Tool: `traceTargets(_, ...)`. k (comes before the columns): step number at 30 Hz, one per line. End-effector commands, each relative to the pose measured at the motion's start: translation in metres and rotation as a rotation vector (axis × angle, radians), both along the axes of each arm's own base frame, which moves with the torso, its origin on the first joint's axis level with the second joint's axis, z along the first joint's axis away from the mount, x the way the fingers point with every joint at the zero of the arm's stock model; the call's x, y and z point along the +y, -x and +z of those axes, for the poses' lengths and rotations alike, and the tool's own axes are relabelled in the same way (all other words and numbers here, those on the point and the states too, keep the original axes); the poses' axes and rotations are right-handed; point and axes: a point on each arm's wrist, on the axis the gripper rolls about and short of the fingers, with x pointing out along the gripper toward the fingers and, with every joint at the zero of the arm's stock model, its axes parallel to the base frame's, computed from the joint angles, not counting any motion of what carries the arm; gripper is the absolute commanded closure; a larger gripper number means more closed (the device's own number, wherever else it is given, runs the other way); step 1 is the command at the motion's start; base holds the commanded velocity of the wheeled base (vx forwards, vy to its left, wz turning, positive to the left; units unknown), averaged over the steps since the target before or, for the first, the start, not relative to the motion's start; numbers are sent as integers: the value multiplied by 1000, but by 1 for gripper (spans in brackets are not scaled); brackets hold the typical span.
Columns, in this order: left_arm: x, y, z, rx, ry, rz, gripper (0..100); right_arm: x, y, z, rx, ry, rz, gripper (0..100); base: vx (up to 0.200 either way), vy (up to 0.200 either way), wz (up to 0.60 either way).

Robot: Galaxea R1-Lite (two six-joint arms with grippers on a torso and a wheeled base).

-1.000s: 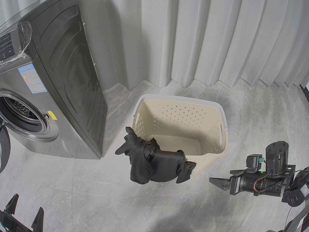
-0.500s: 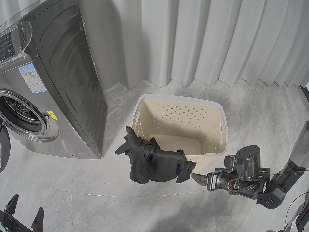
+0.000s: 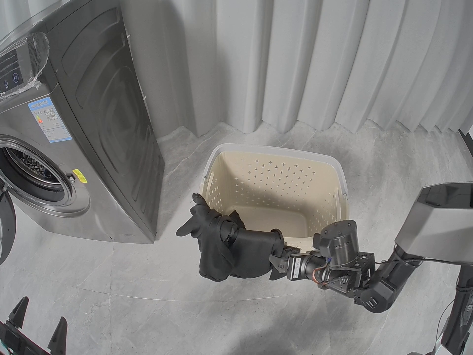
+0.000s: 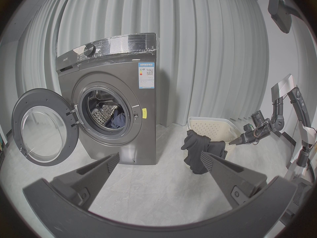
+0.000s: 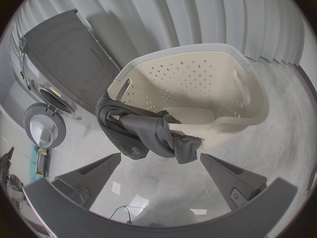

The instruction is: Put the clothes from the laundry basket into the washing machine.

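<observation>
draping over the perforated cream basket (image 3: 286,178), crumpled dark cloth (image 3: 241,255) sags.

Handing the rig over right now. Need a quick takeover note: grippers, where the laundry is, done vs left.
Left gripper open, held low, apart from everything.
Right gripper open, fingertips at the end of the dark grey garment draped over the cream plastic laundry basket's near rim; no grip yet.
Grey washing machine's round door open, dark blue clothing already inside.
Left: grasp the garment, load it.
</observation>
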Motion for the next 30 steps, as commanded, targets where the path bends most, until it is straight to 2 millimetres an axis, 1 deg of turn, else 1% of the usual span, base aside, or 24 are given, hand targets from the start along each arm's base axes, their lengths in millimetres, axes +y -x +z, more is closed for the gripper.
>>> traceTargets(1, 0, 0, -2, -6, 1, 0, 0, 14, -20, -25, 20, 16, -4, 0, 0, 0, 0)
traceTargets(8, 0, 0, -2, -6, 3, 0, 0, 25, -36, -43, 15, 17, -3, 0, 0, 0, 0)
traceTargets(15, 0, 0, -2, -6, 4, 0, 0, 36, -51, -47, -12, 3, 0, 0, 0, 0, 0)
traceTargets(17, 0, 0, -2, -6, 4, 0, 0, 39, -56, -51, -19, 3, 0, 0, 0, 0, 0)
traceTargets(22, 0, 0, -2, -6, 6, 0, 0, 44, -62, -55, -28, -2, 1, 0, 0, 0, 0)
traceTargets(30, 0, 0, -2, -6, 6, 0, 0, 48, -71, -52, -58, -24, -4, 0, 0, 0, 0)
